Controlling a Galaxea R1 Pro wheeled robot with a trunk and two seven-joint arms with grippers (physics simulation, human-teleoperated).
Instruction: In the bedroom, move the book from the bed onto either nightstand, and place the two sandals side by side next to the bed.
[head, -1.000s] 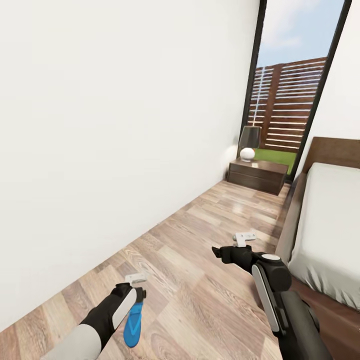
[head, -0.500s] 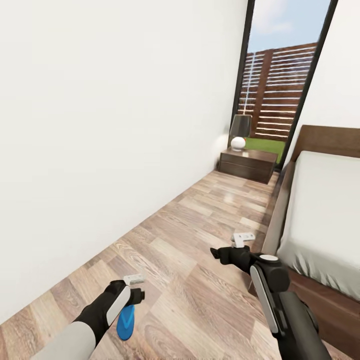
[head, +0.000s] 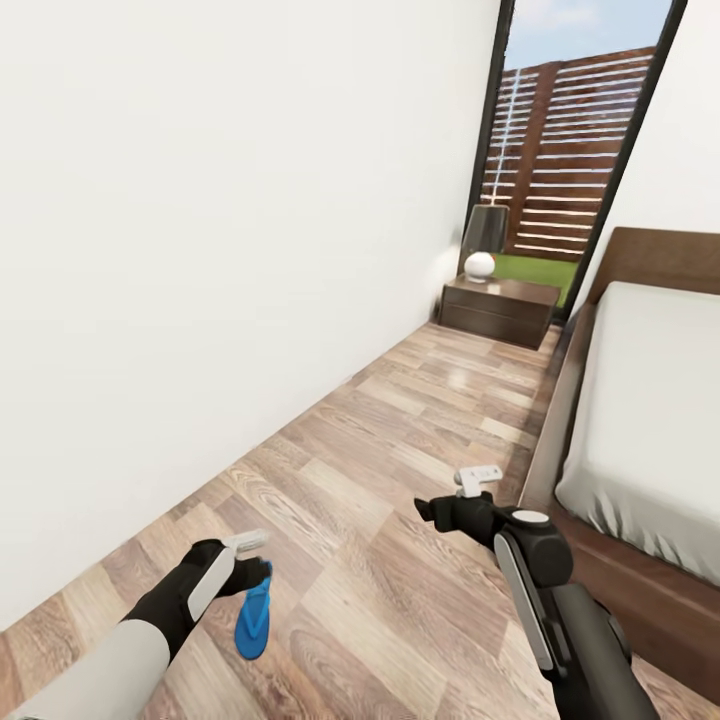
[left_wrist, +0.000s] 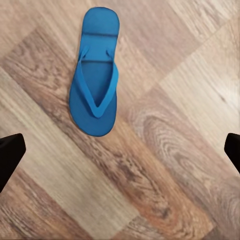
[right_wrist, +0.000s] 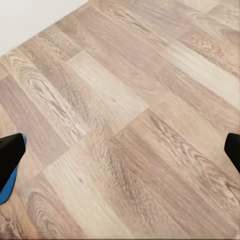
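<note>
One flat bright blue sandal lies on the wood-plank floor, strap side up, right by the left gripper. The left wrist view shows its whole V-strap between wide-spread, empty fingertips. The right gripper hovers open too, holding nothing. Glossy dark-brown nightstand at 1 o'clock, pale grey-white bed at 3.
</note>
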